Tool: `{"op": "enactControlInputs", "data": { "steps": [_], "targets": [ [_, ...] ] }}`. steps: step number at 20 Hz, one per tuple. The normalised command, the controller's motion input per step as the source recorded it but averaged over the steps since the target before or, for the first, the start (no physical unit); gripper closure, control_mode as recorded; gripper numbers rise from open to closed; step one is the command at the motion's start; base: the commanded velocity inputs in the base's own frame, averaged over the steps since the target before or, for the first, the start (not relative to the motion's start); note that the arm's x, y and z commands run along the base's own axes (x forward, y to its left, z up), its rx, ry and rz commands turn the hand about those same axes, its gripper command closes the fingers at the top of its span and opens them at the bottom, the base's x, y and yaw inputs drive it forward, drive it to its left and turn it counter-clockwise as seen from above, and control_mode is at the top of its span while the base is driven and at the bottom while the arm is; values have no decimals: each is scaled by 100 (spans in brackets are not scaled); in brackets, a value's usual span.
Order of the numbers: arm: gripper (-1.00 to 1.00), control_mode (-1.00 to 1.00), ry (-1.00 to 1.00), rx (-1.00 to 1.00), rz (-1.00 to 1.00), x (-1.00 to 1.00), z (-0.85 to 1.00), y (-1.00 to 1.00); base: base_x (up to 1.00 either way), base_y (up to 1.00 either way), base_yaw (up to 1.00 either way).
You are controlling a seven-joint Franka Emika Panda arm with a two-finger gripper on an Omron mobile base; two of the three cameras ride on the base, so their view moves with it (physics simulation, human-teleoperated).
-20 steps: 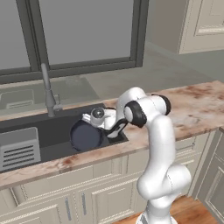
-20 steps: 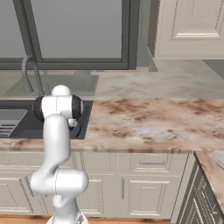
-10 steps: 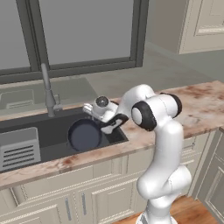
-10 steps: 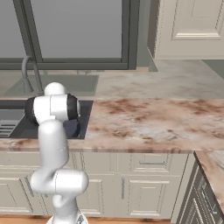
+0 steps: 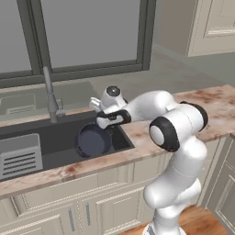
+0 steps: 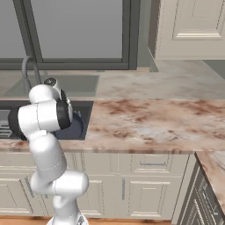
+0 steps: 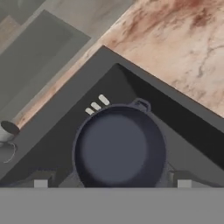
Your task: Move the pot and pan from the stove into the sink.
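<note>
The deep dark blue-grey pot [image 5: 93,141] stands upright in the right end of the sink [image 5: 55,140], with one loop handle showing in the hand view. My gripper [image 5: 103,122] hangs just above the pot's right rim, open, with nothing between its fingers. In the hand view the pot [image 7: 119,148] lies straight below the gripper [image 7: 111,180], and the fingertips [image 7: 41,180] stand wide on either side of it, clear of the rim. From the right base view my arm covers most of the pot [image 6: 77,127]. The pan and the stove are out of view.
A tall curved faucet [image 5: 50,92] rises behind the sink, and a grey slotted rack [image 5: 18,156] fills the basin's left end. The marbled counter [image 5: 215,108] runs to the right. A window sill and wall stand behind.
The hand has lifted a little off the pot and the elbow has swung out to the right. The pot has shifted a little to the right in the sink.
</note>
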Motion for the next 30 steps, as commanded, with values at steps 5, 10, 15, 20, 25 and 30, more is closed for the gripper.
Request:
{"op": "enactControlInputs", "data": {
  "steps": [5,10,15,20,25,30],
  "targets": [
    [-100,-100,10,0,1,-71,70,-7,0,0,0],
    [-100,-100,7,-3,3,-94,54,-8,0,0,0],
    [-100,-100,4,-5,6,-100,44,-8,0,0,0],
    [-100,-100,5,-5,6,-100,42,-7,0,0,0],
    [-100,-100,2,-4,7,-100,39,-10,0,0,0],
    [-100,-100,0,-4,12,-100,36,-10,0,0,0]
  ]
}}
